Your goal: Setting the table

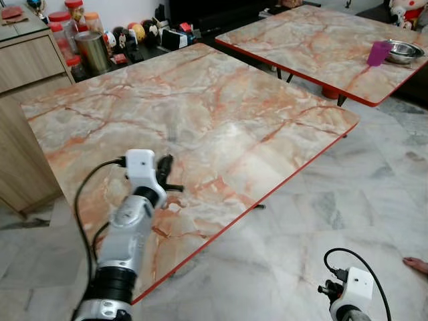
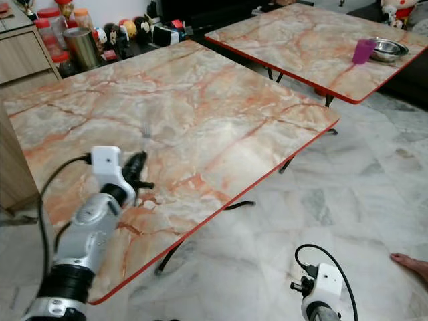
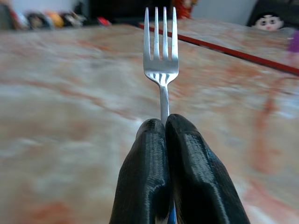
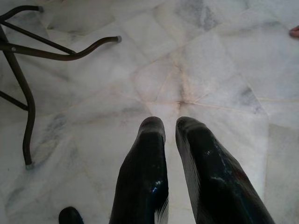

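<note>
A silver fork (image 3: 161,70) sticks out of my left gripper (image 3: 164,122), which is shut on its handle with the tines pointing forward. That gripper (image 1: 166,170) hovers low over the near-left part of the orange-veined marble table (image 1: 227,100); the fork (image 2: 145,130) shows only faintly there. My right gripper (image 4: 170,125) hangs idle over the marble floor, its fingers a narrow gap apart with nothing between them.
A second marble table (image 1: 314,40) at the back right carries a purple cup (image 1: 379,52) and a metal bowl (image 1: 403,51). Jars and a metal canister (image 1: 92,50) crowd the far left by a wooden cabinet (image 1: 27,63). A person's foot (image 1: 416,265) is at the right.
</note>
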Motion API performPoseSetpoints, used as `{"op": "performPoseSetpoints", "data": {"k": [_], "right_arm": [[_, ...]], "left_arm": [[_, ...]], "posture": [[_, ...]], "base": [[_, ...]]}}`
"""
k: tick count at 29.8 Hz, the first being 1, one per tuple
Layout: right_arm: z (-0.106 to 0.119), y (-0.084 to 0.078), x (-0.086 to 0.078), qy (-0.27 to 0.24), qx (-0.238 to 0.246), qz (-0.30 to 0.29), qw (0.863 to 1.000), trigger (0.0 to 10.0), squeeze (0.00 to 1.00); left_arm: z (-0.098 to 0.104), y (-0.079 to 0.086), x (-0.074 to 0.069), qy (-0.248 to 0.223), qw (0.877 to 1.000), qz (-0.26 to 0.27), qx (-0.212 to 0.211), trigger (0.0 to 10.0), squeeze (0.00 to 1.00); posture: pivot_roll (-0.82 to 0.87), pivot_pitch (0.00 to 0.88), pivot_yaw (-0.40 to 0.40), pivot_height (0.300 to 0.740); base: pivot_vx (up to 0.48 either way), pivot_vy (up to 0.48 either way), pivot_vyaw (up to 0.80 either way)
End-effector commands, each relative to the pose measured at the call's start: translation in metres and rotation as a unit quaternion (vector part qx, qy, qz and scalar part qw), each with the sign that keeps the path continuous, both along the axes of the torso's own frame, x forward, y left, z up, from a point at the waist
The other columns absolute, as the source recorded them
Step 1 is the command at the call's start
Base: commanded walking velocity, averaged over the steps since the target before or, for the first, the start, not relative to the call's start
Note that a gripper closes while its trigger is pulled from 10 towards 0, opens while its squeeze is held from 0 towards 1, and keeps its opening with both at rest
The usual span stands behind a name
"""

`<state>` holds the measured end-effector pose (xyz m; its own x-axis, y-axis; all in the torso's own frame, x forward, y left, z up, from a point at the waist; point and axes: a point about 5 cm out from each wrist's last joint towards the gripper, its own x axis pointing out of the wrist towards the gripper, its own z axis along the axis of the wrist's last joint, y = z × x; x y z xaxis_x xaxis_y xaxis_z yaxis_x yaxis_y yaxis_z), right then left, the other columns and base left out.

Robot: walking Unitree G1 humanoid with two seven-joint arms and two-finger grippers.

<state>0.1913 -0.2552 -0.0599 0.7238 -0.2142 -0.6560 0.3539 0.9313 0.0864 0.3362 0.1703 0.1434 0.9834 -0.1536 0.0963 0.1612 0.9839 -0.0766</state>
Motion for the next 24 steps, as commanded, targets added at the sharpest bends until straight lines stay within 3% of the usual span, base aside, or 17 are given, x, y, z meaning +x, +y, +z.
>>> {"op": "performPoseSetpoints", "data": {"k": [1,3,5,13,15,20,24], "right_arm": [[0.0,-0.005,-0.002,-0.001,0.001,-0.015,1.0,10.0,0.0],[0.0,-0.005,-0.002,-0.001,0.0,-0.016,1.0,10.0,0.0],[0.001,-0.006,-0.002,-0.001,-0.001,-0.018,1.0,10.0,0.0],[0.001,-0.007,-0.002,-0.004,-0.002,-0.019,1.0,10.0,0.0],[0.001,-0.007,-0.002,-0.005,-0.002,-0.02,1.0,10.0,0.0],[0.002,-0.006,-0.001,-0.01,-0.003,-0.019,1.0,10.0,0.0],[0.003,-0.006,0.0,-0.013,-0.002,-0.02,1.0,10.0,0.0]], "left_arm": [[-0.002,0.015,0.001,-0.002,1.0,0.023,0.008,10.0,0.0],[-0.003,0.022,0.0,-0.004,0.999,0.032,0.012,10.0,0.0],[-0.004,0.051,-0.002,-0.001,0.996,0.082,0.03,10.0,0.0],[-0.016,0.116,-0.016,0.031,0.978,0.185,0.093,10.0,0.0],[-0.017,0.12,-0.017,0.034,0.976,0.192,0.094,10.0,0.0],[-0.04,0.152,-0.034,0.086,0.958,0.243,0.123,10.0,0.0],[-0.056,0.163,-0.047,0.12,0.947,0.266,0.134,10.0,0.0]], "posture": [[0.09,0.029,-0.007,0.74],[0.09,0.029,-0.007,0.74],[0.09,0.039,-0.009,0.74],[0.09,0.045,-0.008,0.74],[0.09,0.045,-0.008,0.74],[0.09,0.046,-0.004,0.74],[0.09,0.046,-0.002,0.74]], "base": [[0.0,0.0,0.0],[0.0,0.0,0.0],[0.0,0.0,0.0],[0.0,0.0,0.0],[0.0,0.0,0.0],[0.0,0.0,0.0],[0.0,0.0,0.0]]}}
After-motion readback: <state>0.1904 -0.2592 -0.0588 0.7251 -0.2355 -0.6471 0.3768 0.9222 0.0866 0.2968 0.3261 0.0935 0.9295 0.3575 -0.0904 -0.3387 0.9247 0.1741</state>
